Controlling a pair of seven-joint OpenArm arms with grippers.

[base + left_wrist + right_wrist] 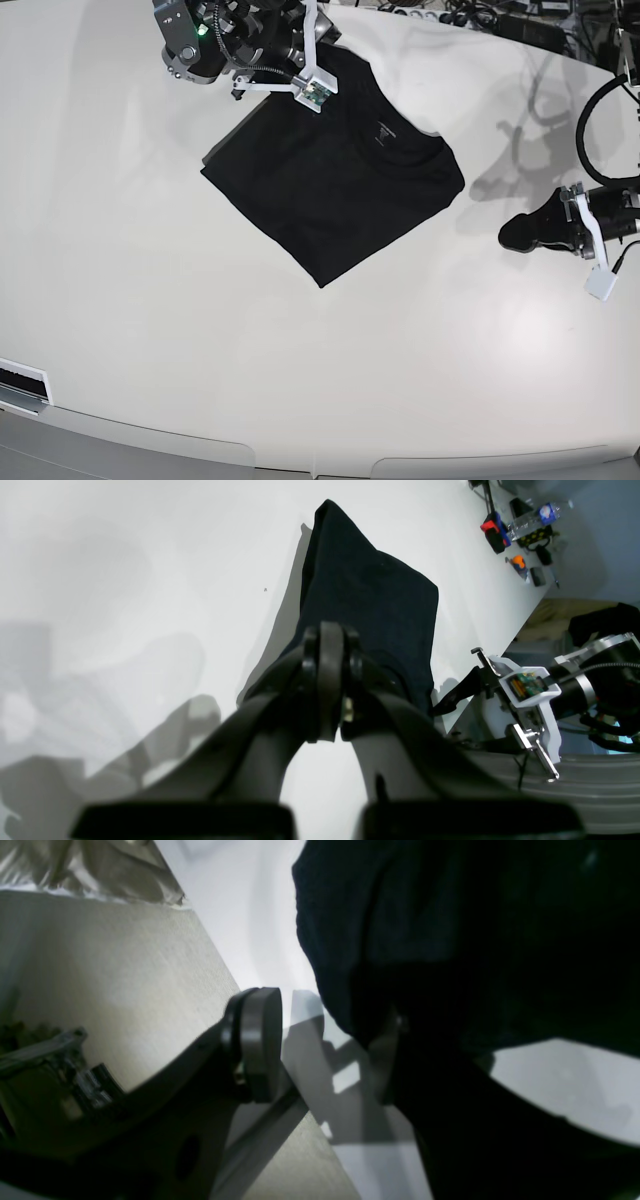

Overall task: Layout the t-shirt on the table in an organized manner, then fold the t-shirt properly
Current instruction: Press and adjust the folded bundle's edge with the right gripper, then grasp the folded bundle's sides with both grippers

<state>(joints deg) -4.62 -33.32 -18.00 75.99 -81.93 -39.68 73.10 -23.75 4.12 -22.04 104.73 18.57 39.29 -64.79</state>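
The t-shirt (335,195) lies folded on the far middle of the table (150,350), its long axis slanting from far left to near right. My right gripper (325,1050), jaws spread, sits at its far-left edge; my left gripper (520,232), pressed together and empty, rests well apart to the right.

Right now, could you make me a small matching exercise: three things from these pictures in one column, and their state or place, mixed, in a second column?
Column one:
1. t-shirt
2. left gripper
3. right gripper

Column two:
a. jaws apart, at the shirt's edge
b. lying on the white table
c. shut, holding nothing

Pairs: 1-b, 2-c, 3-a
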